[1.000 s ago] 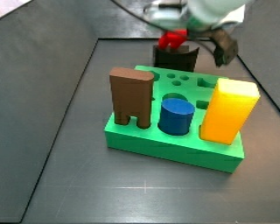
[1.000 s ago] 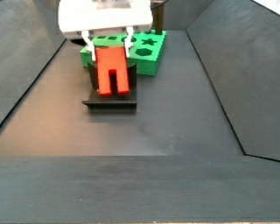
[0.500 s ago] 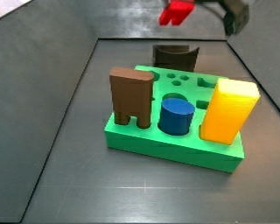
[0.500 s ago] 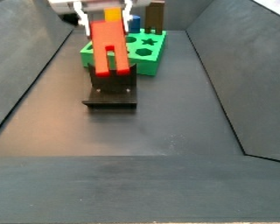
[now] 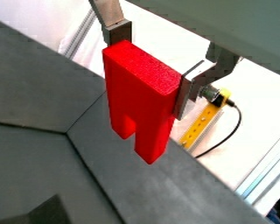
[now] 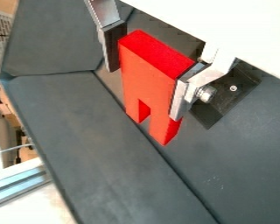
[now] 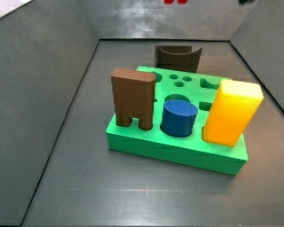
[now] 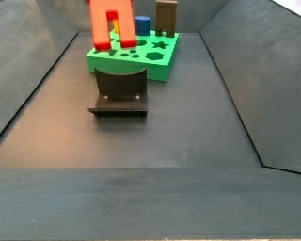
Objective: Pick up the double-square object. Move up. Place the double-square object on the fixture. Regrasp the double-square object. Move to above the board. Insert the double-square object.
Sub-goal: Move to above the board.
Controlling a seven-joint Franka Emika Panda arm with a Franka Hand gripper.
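Note:
My gripper [image 5: 157, 61] is shut on the red double-square object [image 5: 140, 98], with one silver finger [image 5: 116, 31] on each side; both wrist views show this, and the block [image 6: 150, 80] hangs below the pads. In both side views the gripper is above the frame. Only the block's lower end shows, high over the fixture [image 7: 177, 57], at the frame's edge [image 7: 174, 2]. It shows larger in a side view [image 8: 106, 23], above the fixture [image 8: 120, 94] and in front of the green board [image 8: 150, 62].
The board [image 7: 156, 142] holds a brown notched block [image 7: 132, 99], a blue cylinder [image 7: 177, 117] and a yellow block [image 7: 233, 111]. Dark sloping walls enclose the floor on all sides.
The gripper has risen straight up from the fixture with the red block in it. It has left the side views at the top.

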